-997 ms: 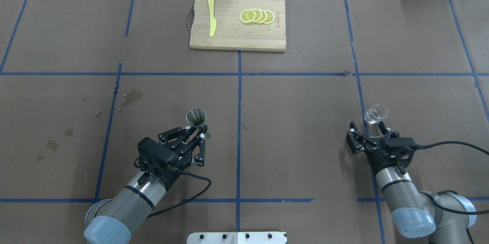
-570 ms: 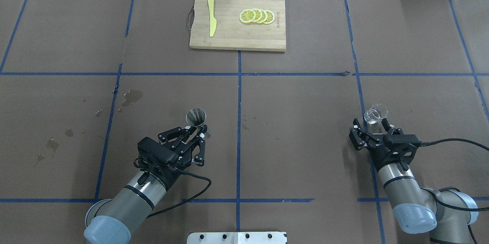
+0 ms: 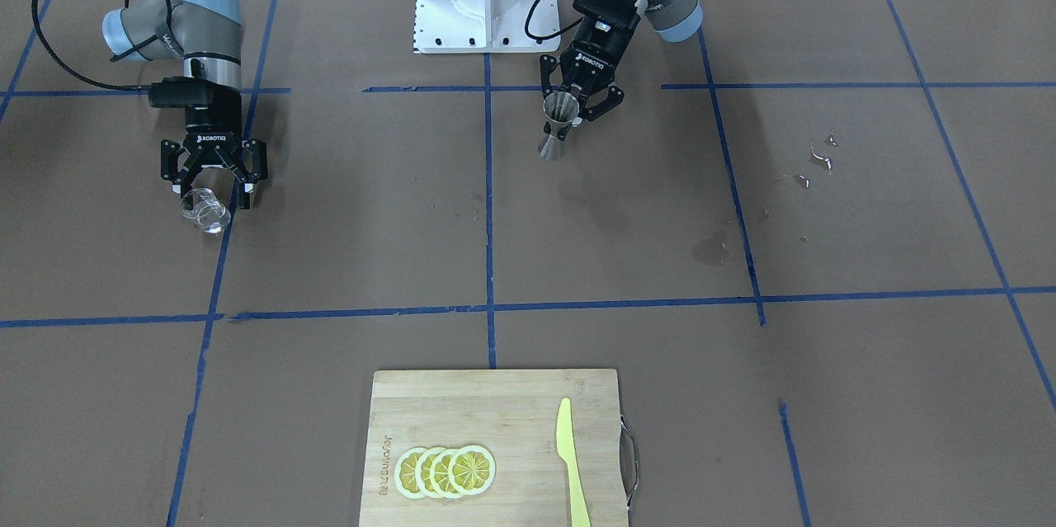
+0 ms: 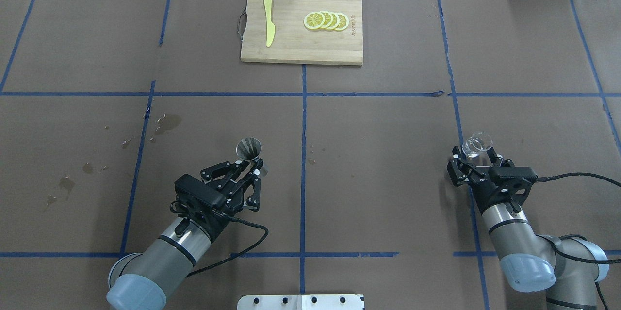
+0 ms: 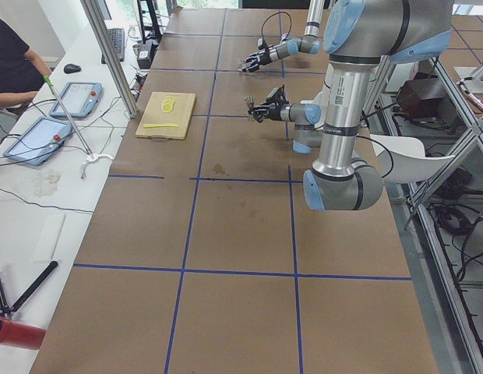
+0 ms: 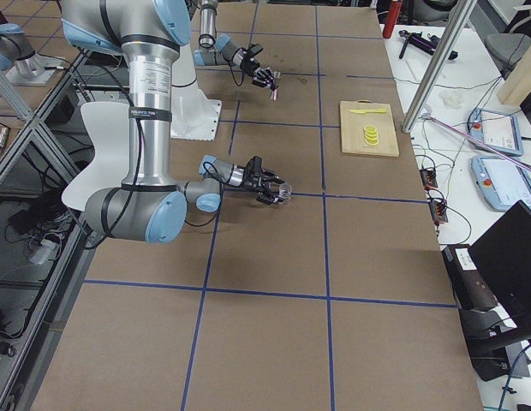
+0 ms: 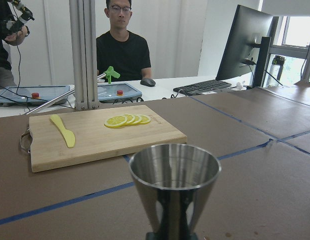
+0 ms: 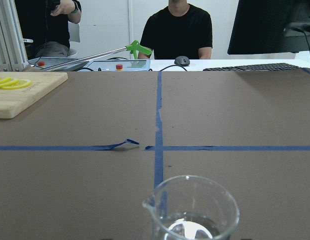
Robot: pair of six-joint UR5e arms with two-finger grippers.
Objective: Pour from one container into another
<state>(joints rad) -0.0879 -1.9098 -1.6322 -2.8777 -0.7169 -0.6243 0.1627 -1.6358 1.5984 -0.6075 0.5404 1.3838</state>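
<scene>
Overhead exterior, nearest: the left gripper (image 4: 253, 167) pinches the steel jigger (image 4: 249, 148) at its waist and holds it upright.
Jigger contents: you cannot tell, as its bowl shows only reflections.
Right gripper (image 4: 475, 154): spread wide, with a finger on either side of the glass measuring cup (image 4: 477, 144).
Cup contents: you see a little clear liquid (image 8: 192, 227) at the bottom.
Far edge: a cutting board (image 4: 291, 45) carries lemon slices (image 4: 326, 21) and a yellow knife (image 4: 268, 20).

The jigger (image 7: 174, 185) has its lower cone cut off by the left wrist view's bottom edge (the glass cup (image 8: 192, 210) loses its base the same way, right wrist view).
</scene>
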